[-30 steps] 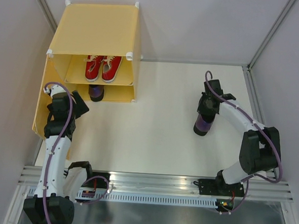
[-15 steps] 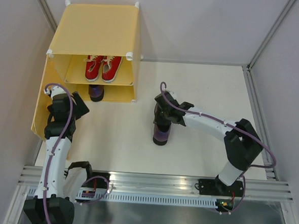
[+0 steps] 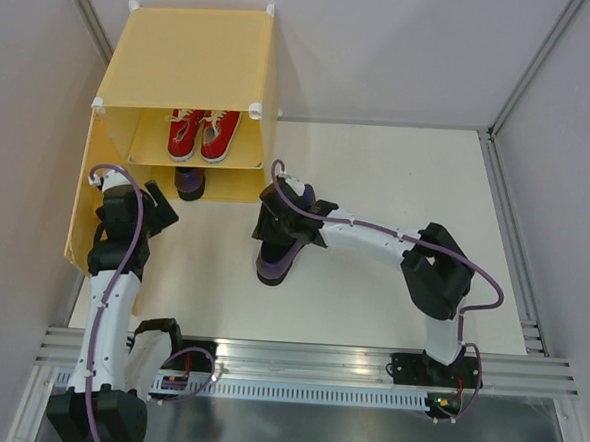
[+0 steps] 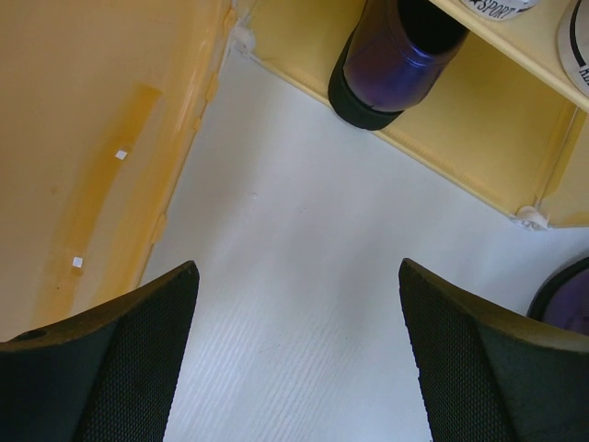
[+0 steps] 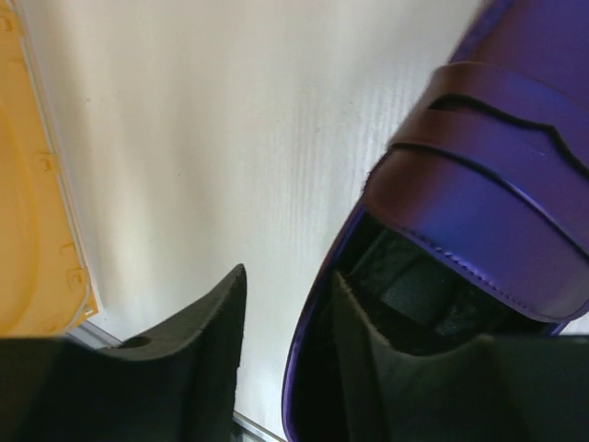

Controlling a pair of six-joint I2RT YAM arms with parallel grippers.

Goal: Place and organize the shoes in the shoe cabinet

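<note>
The yellow-orange shoe cabinet (image 3: 190,59) stands at the back left with its door (image 3: 84,198) swung open. The two red sneakers (image 3: 202,135) sit side by side on its inner shelf. One dark purple slip-on (image 3: 189,182) stands in the lower compartment, heel outward, and also shows in the left wrist view (image 4: 391,60). My right gripper (image 3: 274,232) is letting go of the second purple shoe (image 3: 275,263) just in front of the cabinet. One finger is inside the heel opening and the other outside (image 5: 290,322); the shoe (image 5: 497,138) points toward the back. My left gripper (image 4: 299,350) is open and empty near the door (image 4: 83,138).
The left arm (image 3: 112,270) stands close along the open door. The right arm (image 3: 394,242) reaches across the white table top. Grey walls close in the left, back and right. A metal rail (image 3: 306,362) runs along the near edge.
My right gripper has carried the purple shoe leftward from the right side of the table to just in front of the cabinet. The left arm has stayed still.
</note>
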